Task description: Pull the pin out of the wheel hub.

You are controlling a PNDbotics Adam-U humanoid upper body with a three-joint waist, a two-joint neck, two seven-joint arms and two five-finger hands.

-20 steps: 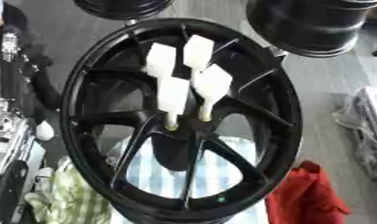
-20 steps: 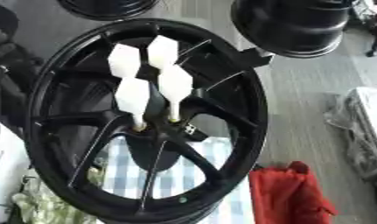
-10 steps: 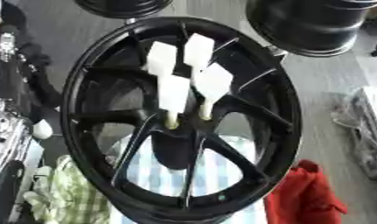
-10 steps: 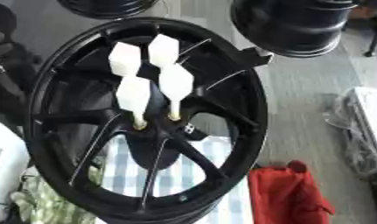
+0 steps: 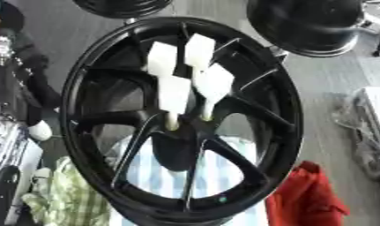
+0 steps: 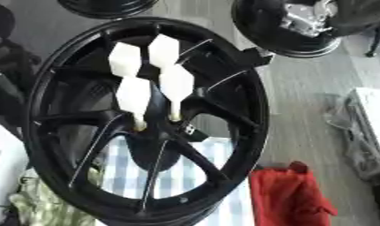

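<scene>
A big black wheel hub (image 5: 290,110) with spokes fills the middle of both views. Several white pins with blocky heads (image 5: 175,94) stand in a tight cluster in its centre, their thin stems going into the holes around the centre cap (image 5: 177,148). No hand touches the pins or the wheel. Silver and black parts of my left hand (image 5: 3,132) show at the left edge, beside the rim. My right hand (image 6: 300,18) shows as a silver mechanism at the top right, well above and to the right of the pins.
Two more black wheels lie at the back, one at top right (image 5: 308,24) and one at top centre (image 5: 119,6). A red cloth (image 5: 304,201) lies at the lower right, a green checked cloth (image 5: 65,196) at the lower left, and a blue checked cloth (image 5: 223,172) under the hub.
My right hand has come into the right eye view at the top right. The pins and the wheel hub stand as before.
</scene>
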